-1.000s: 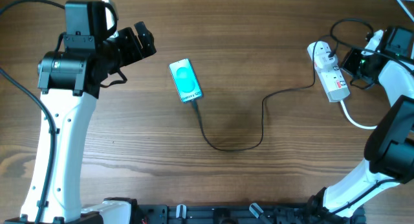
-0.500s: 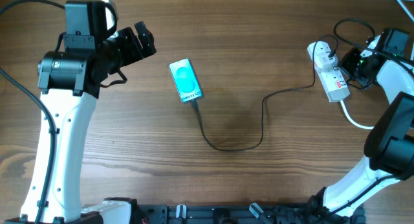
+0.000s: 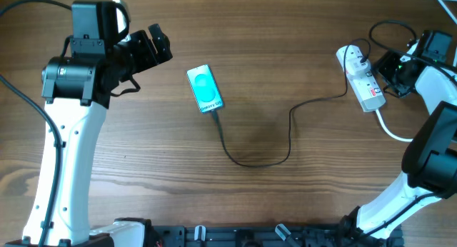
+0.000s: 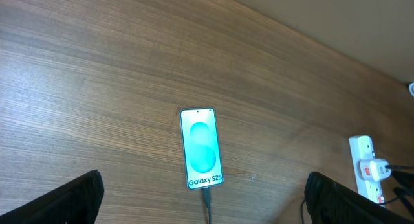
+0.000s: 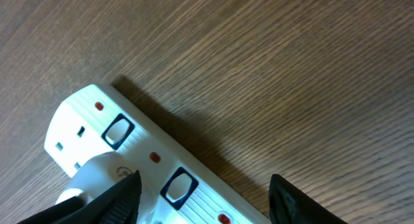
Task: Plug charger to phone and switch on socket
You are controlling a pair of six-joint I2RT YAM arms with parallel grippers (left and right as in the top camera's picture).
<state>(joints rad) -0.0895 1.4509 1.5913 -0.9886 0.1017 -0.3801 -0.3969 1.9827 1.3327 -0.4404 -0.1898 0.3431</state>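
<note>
The phone (image 3: 205,89) lies face up left of centre, its light blue screen with a teal oval also in the left wrist view (image 4: 202,148). The charger cable (image 3: 257,163) is plugged into the phone's near end (image 4: 207,201). It loops across the wood to the white socket (image 3: 363,80) at the far right. My right gripper (image 3: 390,67) hovers open at the socket's right side. Its wrist view shows the socket (image 5: 194,204) with rocker switches (image 5: 179,186) between the spread fingers (image 5: 123,199). My left gripper (image 3: 154,46) stands open, up-left of the phone, touching nothing.
A thick white cord (image 3: 389,131) leaves the socket's near end toward the right arm. Black wires (image 3: 382,27) curl behind the socket at the table's far right. Bare wood surrounds the phone (image 3: 285,54).
My right gripper has gone from shut to open beside the socket. The socket has shifted slightly to the left. The left arm, phone and cable have not moved.
</note>
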